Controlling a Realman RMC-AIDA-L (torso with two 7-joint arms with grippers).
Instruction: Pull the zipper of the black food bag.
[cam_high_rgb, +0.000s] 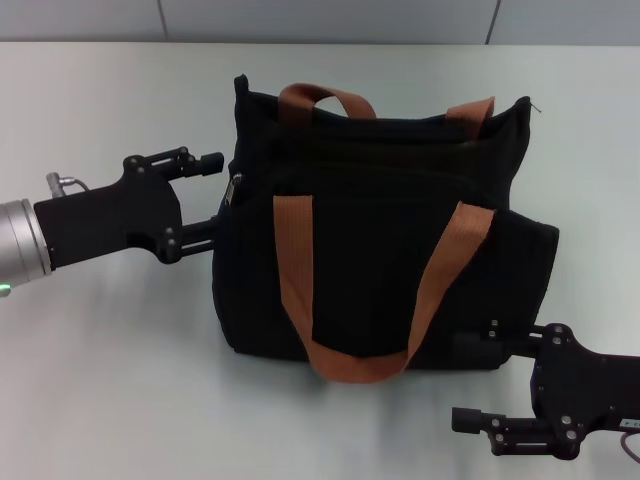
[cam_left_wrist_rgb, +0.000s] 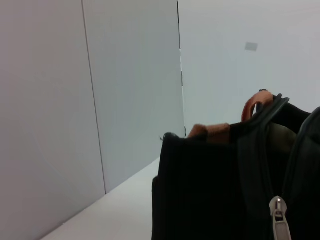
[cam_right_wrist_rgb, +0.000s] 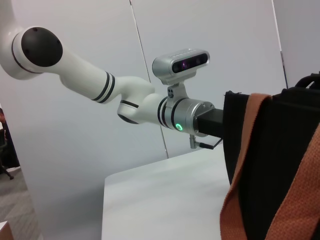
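The black food bag (cam_high_rgb: 380, 250) stands in the middle of the white table with its two rust-orange handles (cam_high_rgb: 300, 290) hanging over the front and back. The zipper's small silver pull tab (cam_high_rgb: 236, 186) sits at the bag's left end. It shows close up in the left wrist view (cam_left_wrist_rgb: 280, 222), beside the bag's side (cam_left_wrist_rgb: 205, 190). My left gripper (cam_high_rgb: 210, 198) is open at the bag's left end, its fingers either side of the tab's height, not closed on it. My right gripper (cam_high_rgb: 462, 385) is open at the bag's front right corner, its upper finger against the bag's base.
The white table (cam_high_rgb: 100, 380) runs to a grey wall (cam_high_rgb: 320, 18) behind. The right wrist view shows my left arm (cam_right_wrist_rgb: 185, 117) reaching to the bag's end (cam_right_wrist_rgb: 280, 150), with an orange strap (cam_right_wrist_rgb: 245, 175) close to the camera.
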